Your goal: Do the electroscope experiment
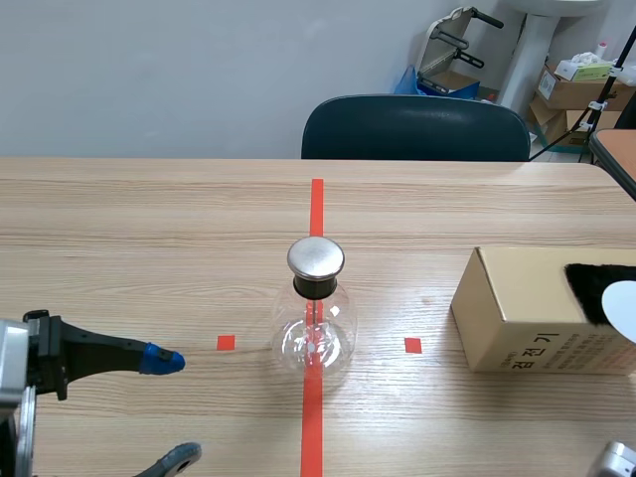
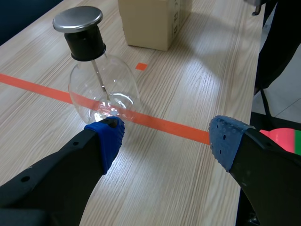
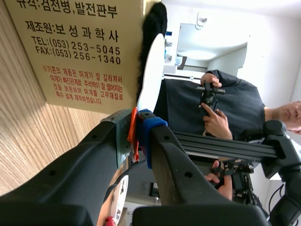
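Left jaws partly open, one glass flask (image 1: 316,336), one box (image 1: 527,318), right jaws seemingly pinching one orange strip (image 3: 133,128)

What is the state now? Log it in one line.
left gripper open, near electroscope | right gripper shut on white disc, beside black fur on box | electroscope upright on tape line
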